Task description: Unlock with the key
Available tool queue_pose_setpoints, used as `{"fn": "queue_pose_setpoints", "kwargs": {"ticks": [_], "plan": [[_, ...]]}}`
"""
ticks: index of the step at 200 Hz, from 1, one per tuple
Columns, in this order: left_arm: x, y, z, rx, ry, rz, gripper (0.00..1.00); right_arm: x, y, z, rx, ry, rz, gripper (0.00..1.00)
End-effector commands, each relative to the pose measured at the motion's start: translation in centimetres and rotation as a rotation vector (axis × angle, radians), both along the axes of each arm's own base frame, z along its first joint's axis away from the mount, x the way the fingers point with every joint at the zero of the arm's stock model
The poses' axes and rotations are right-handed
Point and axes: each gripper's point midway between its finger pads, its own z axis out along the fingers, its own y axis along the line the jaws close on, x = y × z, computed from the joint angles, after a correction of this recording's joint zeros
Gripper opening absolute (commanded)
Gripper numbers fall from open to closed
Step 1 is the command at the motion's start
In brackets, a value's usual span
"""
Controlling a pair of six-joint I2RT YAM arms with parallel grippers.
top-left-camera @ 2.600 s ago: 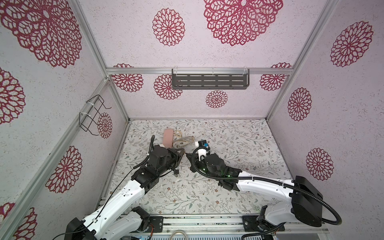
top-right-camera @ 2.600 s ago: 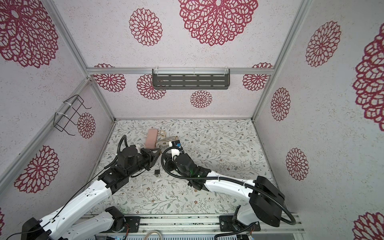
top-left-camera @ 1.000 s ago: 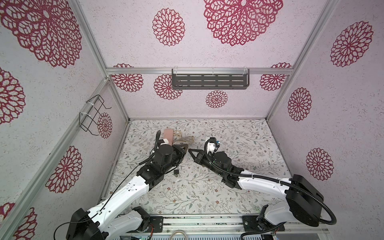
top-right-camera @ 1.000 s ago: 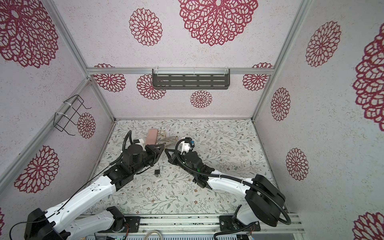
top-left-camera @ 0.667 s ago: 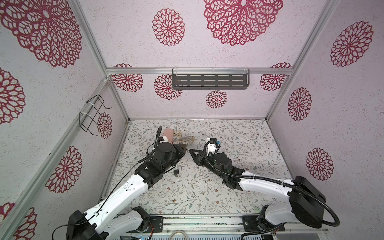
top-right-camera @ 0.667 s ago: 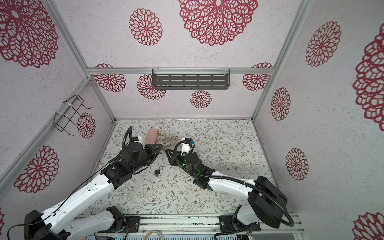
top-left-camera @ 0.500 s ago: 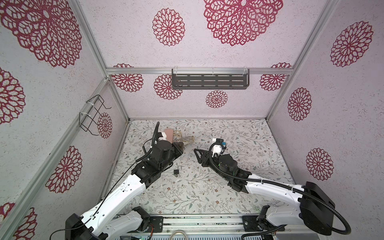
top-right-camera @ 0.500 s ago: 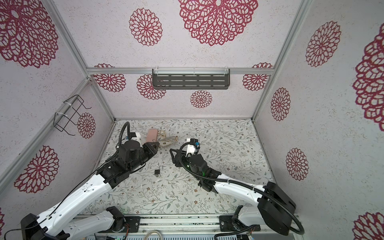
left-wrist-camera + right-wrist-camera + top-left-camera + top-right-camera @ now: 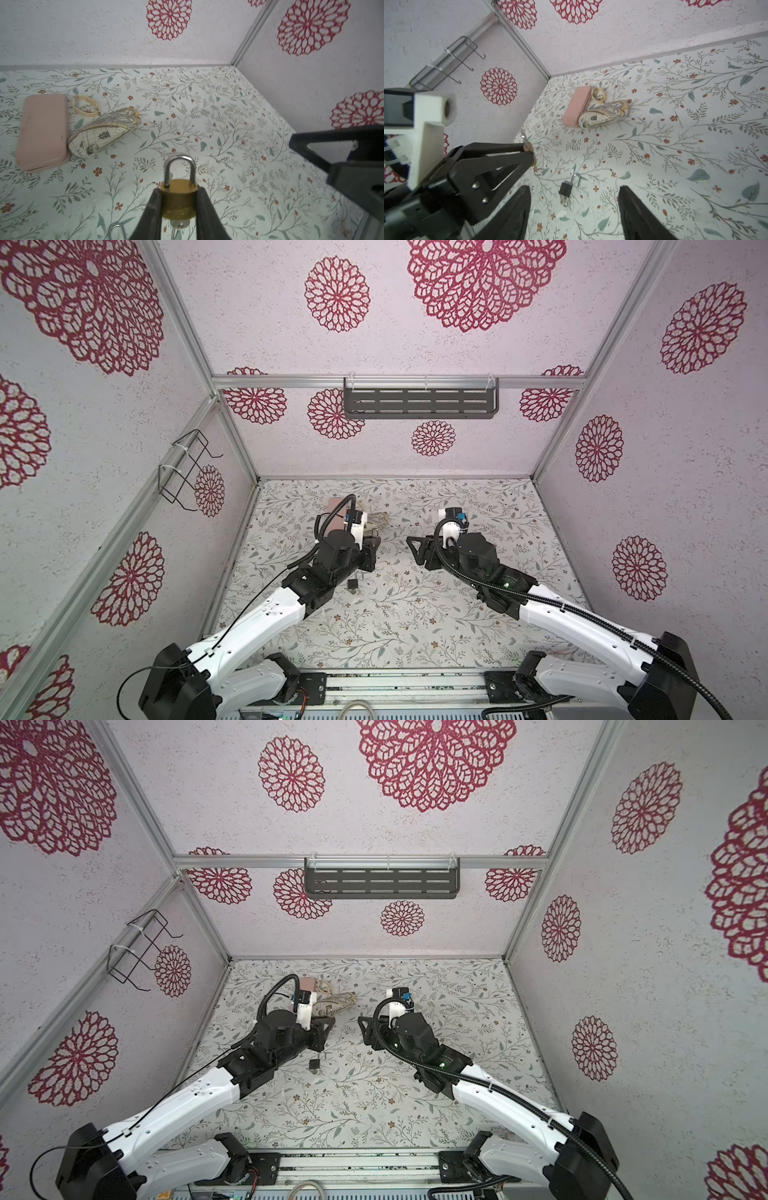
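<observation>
My left gripper (image 9: 178, 191) is shut on a brass padlock (image 9: 179, 199), squeezing the body from both sides. The silver shackle (image 9: 180, 166) points away from the wrist, with both legs seated in the body. A silver key (image 9: 180, 224) sticks out of the padlock's underside, mostly hidden by the body. In the right wrist view the padlock (image 9: 528, 146) sits at the left fingers' tips and a key ring (image 9: 538, 171) hangs below it. My right gripper (image 9: 573, 189) is open and empty, off to the right of the padlock. In both top views the grippers (image 9: 372, 545) (image 9: 417, 553) face each other, apart.
A black padlock (image 9: 565, 188) with its own ring lies on the floral table (image 9: 415, 614), also in a top view (image 9: 314, 1064). At the back left lie a pink case (image 9: 42, 131), a patterned pouch (image 9: 104, 133) and a cream band (image 9: 85, 105). A wire rack (image 9: 185, 472) hangs on the left wall.
My right gripper, shut at the padlock's key a second ago, has opened and drawn back to the right. The left gripper still holds the padlock and has shifted slightly to the right.
</observation>
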Motion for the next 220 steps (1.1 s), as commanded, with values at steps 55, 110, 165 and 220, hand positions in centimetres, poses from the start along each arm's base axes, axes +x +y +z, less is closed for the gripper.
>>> {"fn": "queue_pose_setpoints", "kwargs": {"ticks": [55, 110, 165, 220], "plan": [[-0.7, -4.6, 0.8, 0.027, -0.242, -0.201, 0.0, -1.4, -0.4, 0.2, -0.228, 0.063, 0.12, 0.74], [-0.9, -5.2, 0.5, 0.036, -0.249, -0.211, 0.0, 0.5, 0.8, 0.2, -0.313, 0.079, 0.115, 0.75], [-1.4, -5.3, 0.3, 0.054, -0.258, -0.221, 0.0, 2.8, 1.8, -0.4, -0.38, 0.084, 0.082, 0.76], [-1.7, -5.3, 0.2, 0.051, -0.268, -0.224, 0.0, 4.2, 1.3, -0.8, -0.451, 0.105, 0.018, 0.76]]}}
